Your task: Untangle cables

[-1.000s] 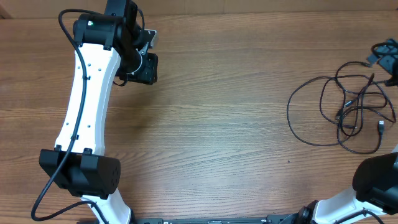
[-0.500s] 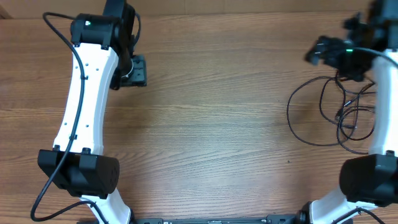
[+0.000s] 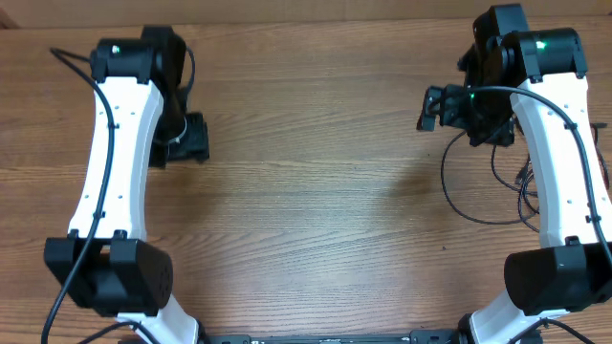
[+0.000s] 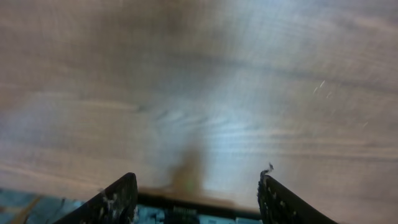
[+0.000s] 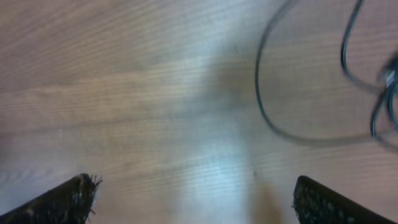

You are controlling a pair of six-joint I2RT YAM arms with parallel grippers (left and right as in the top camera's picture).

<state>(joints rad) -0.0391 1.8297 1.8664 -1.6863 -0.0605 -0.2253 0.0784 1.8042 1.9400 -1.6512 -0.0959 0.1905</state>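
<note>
The cables (image 3: 444, 177) are bunched at the right side of the table (image 3: 316, 191), loose, none of them held. Only the outer loop and a few strands show from overhead, because the right arm's white link (image 3: 550, 162) lies across the heap. The right gripper (image 3: 435, 107) hangs over bare wood just left of and beyond that outer loop, apart from it. The right wrist view shows the right gripper (image 5: 199, 199) spread wide with nothing between the fingers (image 5: 68, 199), and the loop (image 5: 258, 87) curves ahead and off to one side. It is probably parked there because the pile is on its side and the free outer loop is the easiest strand to take first, and the wide jaws suit a thin cord lying flat. The left gripper (image 3: 196, 139) is at the far left, well apart from any cable. The left wrist view shows the left gripper (image 4: 196, 199) partly open and empty too, with only blurred wood grain ahead. It likely sits there as the second hand, with nothing in reach until a strand is brought across. How the cords cross under the arm is hidden and both wrist views are smeared, so the knot layout can't be read. The untangling looks not yet started.
</note>
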